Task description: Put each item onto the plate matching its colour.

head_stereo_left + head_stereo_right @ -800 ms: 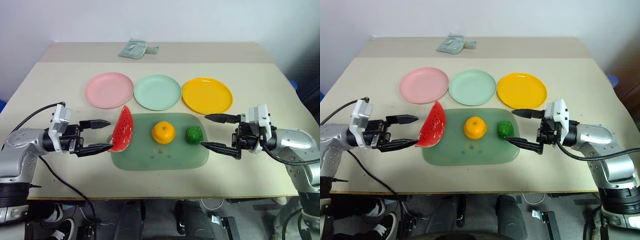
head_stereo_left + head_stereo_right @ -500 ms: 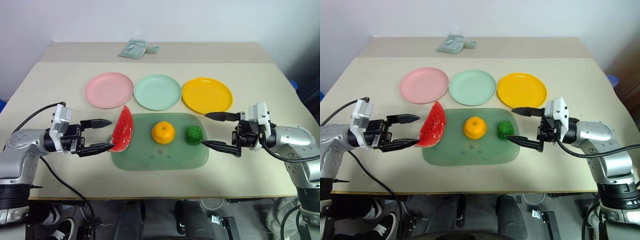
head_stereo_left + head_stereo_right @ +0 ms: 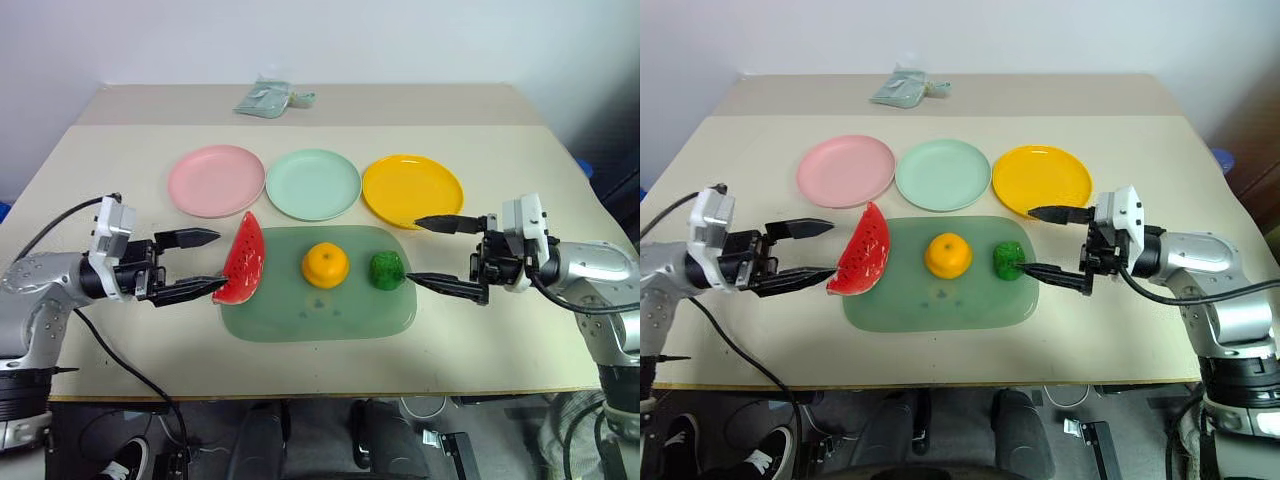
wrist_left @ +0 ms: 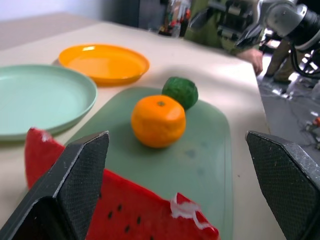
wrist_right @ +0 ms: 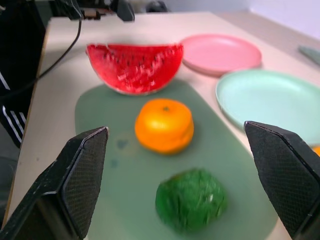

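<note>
A robot test lab, by the look of it: a plain beige table (image 3: pixel 500 330) against a bare pale wall (image 3: pixel 400 40), toy food staged on a green cutting board (image 3: pixel 330 320), loose black cables (image 3: pixel 120 370) trailing below at 7 o'clock.

**Three toy foods in a row below three bare plates**

At centre frame, the red watermelon wedge (image 3: pixel 244 262) stands tilted on its curved edge at left, the round orange fruit (image 3: pixel 326 265) sits upright in the middle, and the bumpy dark-green vegetable (image 3: pixel 387 270) lies at right. Above them, left to right, sit the pink plate (image 3: pixel 216 180), mint plate (image 3: pixel 313 184) and yellow-orange plate (image 3: pixel 412 190).
</note>
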Controlling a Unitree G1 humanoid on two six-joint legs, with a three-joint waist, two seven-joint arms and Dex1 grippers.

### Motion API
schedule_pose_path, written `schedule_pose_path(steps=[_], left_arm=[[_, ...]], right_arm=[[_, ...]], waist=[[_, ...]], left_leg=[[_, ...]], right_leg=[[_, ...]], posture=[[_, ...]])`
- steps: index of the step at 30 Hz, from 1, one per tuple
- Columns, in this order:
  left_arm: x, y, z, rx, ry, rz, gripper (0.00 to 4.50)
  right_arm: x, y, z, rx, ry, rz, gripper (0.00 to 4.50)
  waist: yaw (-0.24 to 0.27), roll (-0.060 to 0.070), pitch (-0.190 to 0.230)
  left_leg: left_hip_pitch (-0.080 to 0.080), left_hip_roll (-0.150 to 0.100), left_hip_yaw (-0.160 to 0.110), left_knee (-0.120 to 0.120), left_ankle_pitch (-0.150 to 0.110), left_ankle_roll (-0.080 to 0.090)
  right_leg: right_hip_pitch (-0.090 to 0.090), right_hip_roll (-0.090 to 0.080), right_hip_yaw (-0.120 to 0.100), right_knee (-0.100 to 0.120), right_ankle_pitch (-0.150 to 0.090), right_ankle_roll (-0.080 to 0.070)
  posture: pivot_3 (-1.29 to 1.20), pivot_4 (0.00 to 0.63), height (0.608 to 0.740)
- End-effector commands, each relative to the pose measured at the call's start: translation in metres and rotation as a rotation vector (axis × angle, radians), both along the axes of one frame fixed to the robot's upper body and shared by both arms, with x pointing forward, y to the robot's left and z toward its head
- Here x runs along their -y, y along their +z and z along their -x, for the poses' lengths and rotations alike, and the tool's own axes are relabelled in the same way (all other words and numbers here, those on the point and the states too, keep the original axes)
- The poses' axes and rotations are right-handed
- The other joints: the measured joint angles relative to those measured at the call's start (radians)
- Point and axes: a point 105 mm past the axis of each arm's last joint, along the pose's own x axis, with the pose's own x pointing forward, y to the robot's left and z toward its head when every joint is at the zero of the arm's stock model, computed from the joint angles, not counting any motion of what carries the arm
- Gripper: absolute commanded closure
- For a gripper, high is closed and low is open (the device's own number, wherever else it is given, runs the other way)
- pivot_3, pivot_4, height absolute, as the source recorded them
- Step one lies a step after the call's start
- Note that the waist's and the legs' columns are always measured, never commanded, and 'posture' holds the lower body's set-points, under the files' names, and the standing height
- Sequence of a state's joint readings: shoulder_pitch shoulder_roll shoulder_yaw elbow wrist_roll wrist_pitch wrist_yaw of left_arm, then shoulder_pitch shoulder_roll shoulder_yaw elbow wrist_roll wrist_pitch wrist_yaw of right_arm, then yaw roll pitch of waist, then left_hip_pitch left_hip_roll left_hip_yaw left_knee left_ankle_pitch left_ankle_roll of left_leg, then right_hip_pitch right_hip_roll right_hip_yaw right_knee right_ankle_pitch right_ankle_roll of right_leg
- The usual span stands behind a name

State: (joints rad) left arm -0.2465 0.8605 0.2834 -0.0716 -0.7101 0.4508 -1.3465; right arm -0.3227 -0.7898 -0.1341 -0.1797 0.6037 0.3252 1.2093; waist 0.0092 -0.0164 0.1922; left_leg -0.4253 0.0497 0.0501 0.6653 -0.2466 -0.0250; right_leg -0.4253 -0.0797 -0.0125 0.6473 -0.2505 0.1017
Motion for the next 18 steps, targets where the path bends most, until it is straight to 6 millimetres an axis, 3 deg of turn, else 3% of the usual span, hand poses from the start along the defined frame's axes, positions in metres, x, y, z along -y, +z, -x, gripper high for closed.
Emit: schedule_pose_path(steps=[1,5,8,12,15,18], left_arm=[[0.007,0.028,-0.004,0.094,0.095,-0.007,0.0],[0.012,0.043,-0.008,0.046,0.248,-0.028,0.0],[0.02,0.026,-0.025,-0.05,0.469,-0.141,0.0],[0.035,0.017,-0.039,-0.071,0.683,-0.202,0.0],[0.049,0.018,-0.042,-0.098,0.743,-0.165,0.0],[0.055,0.006,-0.043,-0.139,0.789,-0.204,0.0]], right_arm=[[-0.002,-0.002,-0.005,0.007,0.022,0.004,0.06],[-0.01,-0.002,-0.009,0.005,0.054,-0.013,0.06],[-0.012,-0.006,-0.011,-0.002,0.07,-0.004,0.06],[-0.012,-0.004,-0.015,0.003,0.071,-0.005,0.06],[-0.012,-0.004,-0.016,0.005,0.07,-0.009,0.06],[-0.013,-0.003,-0.016,0.008,0.07,-0.01,0.06]], waist=[[0.004,0.0,0.0],[0.001,0.0,0.0],[-0.001,0.0,0.0],[0.004,-0.001,0.0],[0.003,-0.001,0.0],[-0.001,-0.001,0.0]], left_leg=[[0.0,0.0,0.0,0.0,0.0,0.0],[0.0,0.0,0.0,0.0,0.0,0.0],[0.0,0.0,-0.001,0.0,0.0,0.0],[0.0,-0.001,-0.001,0.001,0.0,0.0],[0.0,-0.001,-0.002,0.001,0.0,0.0],[0.0,-0.001,-0.002,0.001,0.0,0.0]], right_leg=[[0.0,0.0,0.0,0.0,0.0,0.0],[0.0,-0.001,0.0,0.0,0.0,0.0],[0.0,0.0,0.0,0.0,0.0,0.0],[0.001,0.0,0.0,0.0,0.0,0.001],[0.001,0.0,0.0,0.0,0.0,0.001],[0.001,0.0,0.0,0.001,0.0,0.001]], posture=[[0.0,0.15,0.737],[0.0,0.15,0.737],[0.0,0.15,0.737],[0.0,0.15,0.737],[0.0,0.15,0.737],[0.0,0.15,0.737]])
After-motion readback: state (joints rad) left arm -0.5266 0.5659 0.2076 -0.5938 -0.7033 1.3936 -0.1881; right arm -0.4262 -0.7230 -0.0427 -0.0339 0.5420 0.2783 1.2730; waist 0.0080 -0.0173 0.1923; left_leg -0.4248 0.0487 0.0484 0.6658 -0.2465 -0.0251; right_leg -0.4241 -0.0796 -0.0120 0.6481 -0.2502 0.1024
